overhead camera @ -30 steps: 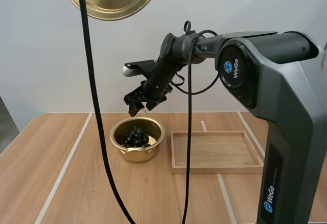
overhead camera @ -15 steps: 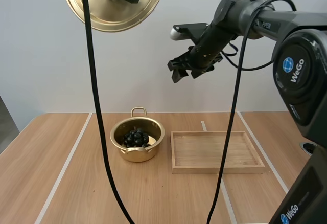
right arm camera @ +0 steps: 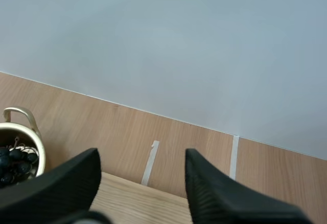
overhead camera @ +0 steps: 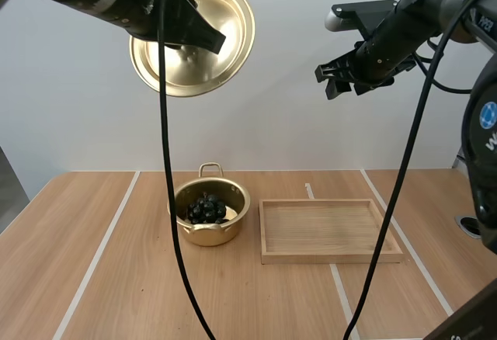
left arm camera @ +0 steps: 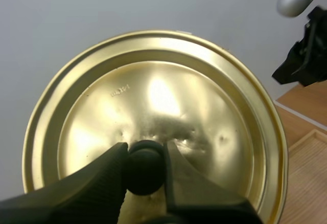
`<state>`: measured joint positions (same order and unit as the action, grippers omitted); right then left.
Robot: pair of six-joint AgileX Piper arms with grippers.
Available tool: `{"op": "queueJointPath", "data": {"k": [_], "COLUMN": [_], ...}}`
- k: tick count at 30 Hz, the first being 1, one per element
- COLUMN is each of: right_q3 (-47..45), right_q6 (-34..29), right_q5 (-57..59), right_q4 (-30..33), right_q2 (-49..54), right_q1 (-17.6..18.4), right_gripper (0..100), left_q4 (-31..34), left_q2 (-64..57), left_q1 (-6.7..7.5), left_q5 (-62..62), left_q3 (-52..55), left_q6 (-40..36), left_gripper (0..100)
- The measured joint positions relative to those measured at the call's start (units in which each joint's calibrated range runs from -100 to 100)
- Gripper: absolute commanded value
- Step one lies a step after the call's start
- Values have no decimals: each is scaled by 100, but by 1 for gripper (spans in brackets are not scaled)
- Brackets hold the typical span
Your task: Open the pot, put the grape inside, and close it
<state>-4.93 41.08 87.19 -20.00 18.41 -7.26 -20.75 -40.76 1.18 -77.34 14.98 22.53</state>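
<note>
Hard to make out: In the left wrist view the lid's knob (left arm camera: pixel 145 175) is sitting half buried between my left gripper's (left arm camera: pixel 145 152) fingers, and the lid's lower edge is running out of frame. In the high view my left arm is covering part of the lid (overhead camera: pixel 221 6). In the right wrist view the pot (right arm camera: pixel 29 132) is showing one loop handle and a slice of rim, the rest being cut off.
Lid: I'm seeing a round, shallow disc of polished brass-coloured metal (left arm camera: pixel 153 96) with stepped rings near the rim, a few small dents and a dark rounded knob.
Left gripper: It (overhead camera: pixel 203 37) is pinching the knob between its ribbed black fingers, holding the lid tilted high in the air, above the pot and a little to its left.
Right gripper: Its fingers (right arm camera: pixel 142 157) are standing apart and gripping nothing. It (overhead camera: pixel 342 84) is hanging high over the far part of the table, above the tray and well apart from the pot.
Pot: It (overhead camera: pixel 210 235) is sitting uncovered on the wooden table (overhead camera: pixel 116 278), brass-coloured and round.
Grapes: The dark bunch (overhead camera: pixel 206 209) is lying inside the pot, far below both grippers; I'm catching its round berries (right arm camera: pixel 13 162) from the right wrist too.
Tray: The shallow rectangular wooden tray (overhead camera: pixel 330 257) is lying just beside the pot.
</note>
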Motion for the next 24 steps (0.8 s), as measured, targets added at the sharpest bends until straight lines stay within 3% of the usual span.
{"op": "queueJointPath", "data": {"k": [3, 4, 24], "right_q3": [-175, -224, -328], "right_q6": [-9, -18, -60], "right_q5": [36, 36, -18], "right_q4": [0, -13, -91], "right_q2": [200, 264, 1011], "right_q1": [0, 0, 0], "right_gripper": [4, 0, 0], "left_q4": [0, 0, 11], "left_q2": [308, 416, 2236], "left_q1": [0, 0, 0], "left_q5": [-90, -133, -184], "left_q3": [10, 10, 67], "left_q6": [-14, -22, -116], "left_gripper": [0, 0, 0]}}
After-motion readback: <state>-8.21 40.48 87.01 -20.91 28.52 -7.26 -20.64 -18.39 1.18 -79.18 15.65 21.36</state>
